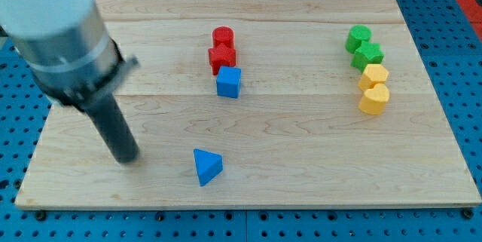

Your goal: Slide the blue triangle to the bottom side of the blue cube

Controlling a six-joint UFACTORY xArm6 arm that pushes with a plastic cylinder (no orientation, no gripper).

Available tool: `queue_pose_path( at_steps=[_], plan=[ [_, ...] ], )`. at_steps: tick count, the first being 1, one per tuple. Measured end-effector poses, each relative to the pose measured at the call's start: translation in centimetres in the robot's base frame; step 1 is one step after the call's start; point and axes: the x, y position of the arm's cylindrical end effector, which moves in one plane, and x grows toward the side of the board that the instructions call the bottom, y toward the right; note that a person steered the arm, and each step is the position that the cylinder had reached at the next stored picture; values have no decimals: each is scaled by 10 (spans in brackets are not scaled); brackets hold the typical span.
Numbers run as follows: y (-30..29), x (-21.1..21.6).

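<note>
Blue triangle sits near the bench bottom edge, below and slightly view-left of the blue cube, well apart from it. My tip is view-left of the triangle, about level with it, not touching. No gripper on this rig, just the rod. Likely push: up and slightly right. Red blocks touch the cube's top.

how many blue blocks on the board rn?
2. The blue cube sits near the board's centre, just below the red blocks. The blue triangle lies near the view's bottom, right of my tip. None appear hidden.
</note>
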Motion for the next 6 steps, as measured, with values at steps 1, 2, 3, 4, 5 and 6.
queue_pose_path(
  at_steps=[1,2,3,4,5,6],
  plan=[
    [64,32],
    [111,27],
    [114,-4],
    [112,-35],
    [112,-49],
    [112,-45]
  ],
)
